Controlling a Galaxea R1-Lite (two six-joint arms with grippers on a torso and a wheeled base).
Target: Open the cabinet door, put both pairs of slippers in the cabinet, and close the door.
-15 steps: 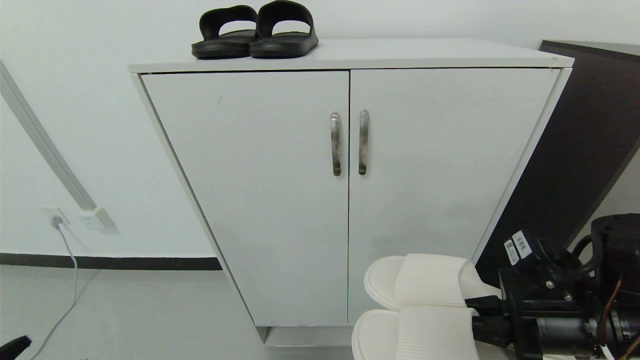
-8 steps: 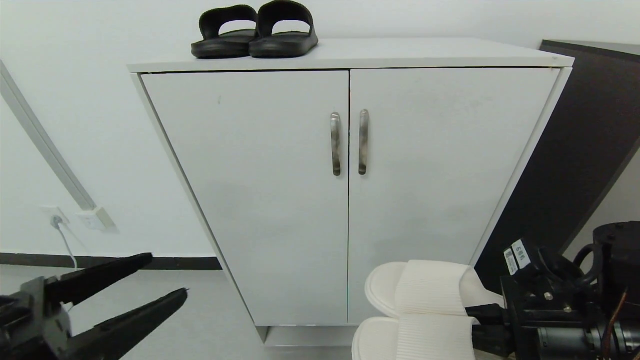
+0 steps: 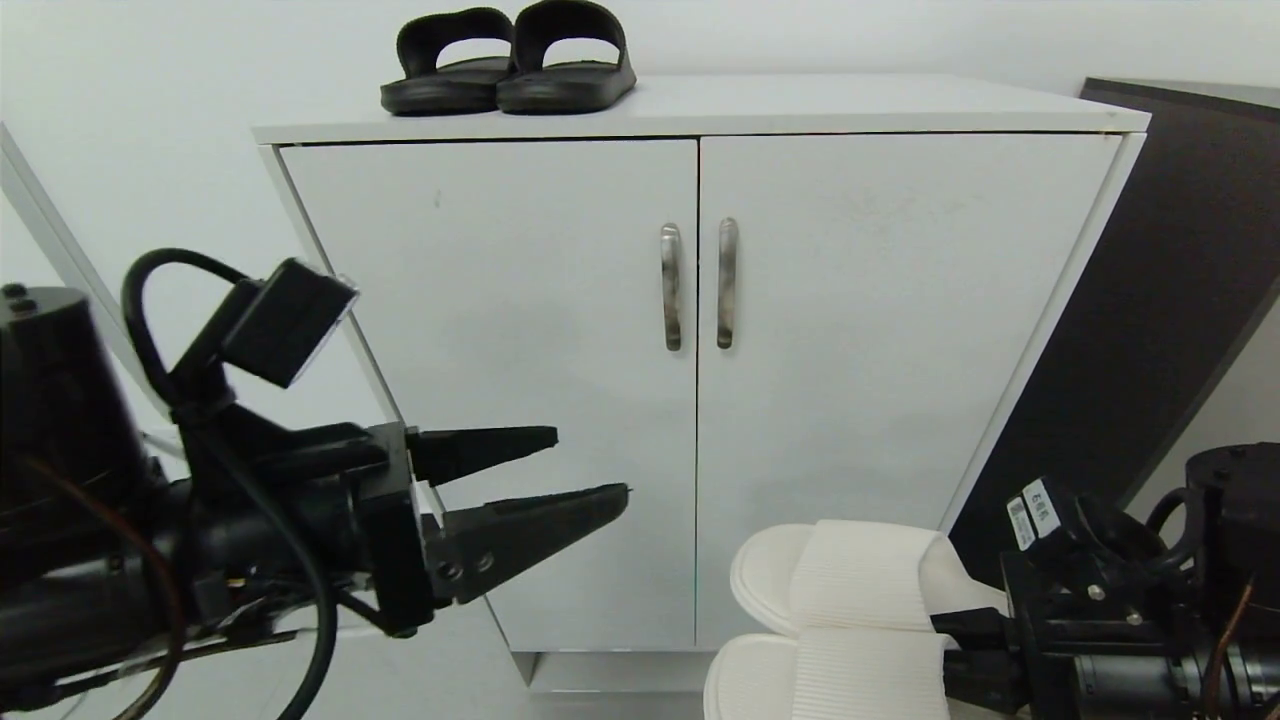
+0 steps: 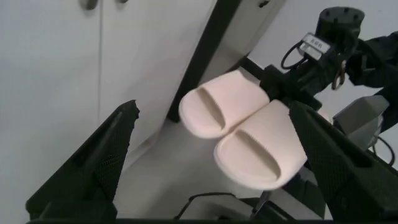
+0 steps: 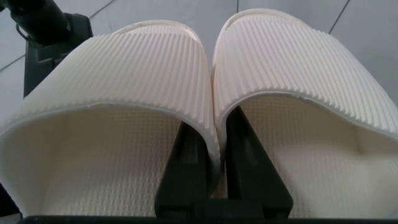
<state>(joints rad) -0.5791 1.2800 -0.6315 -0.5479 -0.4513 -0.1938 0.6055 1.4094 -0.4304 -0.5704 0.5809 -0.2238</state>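
The white cabinet (image 3: pixel 560 400) has both doors shut, its two metal handles (image 3: pixel 671 287) side by side at the middle. A black pair of slippers (image 3: pixel 508 60) rests on its top, at the left. My left gripper (image 3: pixel 590 462) hangs open in front of the left door, below handle height and left of the handles. My right gripper (image 3: pixel 960 640) is low at the cabinet's right foot, shut on a white pair of slippers (image 3: pixel 840 610). Its fingers (image 5: pixel 193 180) pinch the two adjoining inner strap walls of the white slippers (image 5: pixel 280 81). The left wrist view looks between the left gripper (image 4: pixel 214 112) fingers at that white pair (image 4: pixel 242 127).
A dark panel (image 3: pixel 1150 300) leans beside the cabinet's right side. A grey wall strip (image 3: pixel 40 230) runs diagonally on the white wall at left. Bare floor lies to the left of the cabinet's base.
My left arm has come up from the lower left and moved right, in front of the left door, staying open. The right gripper with the white slippers has sunk slightly.
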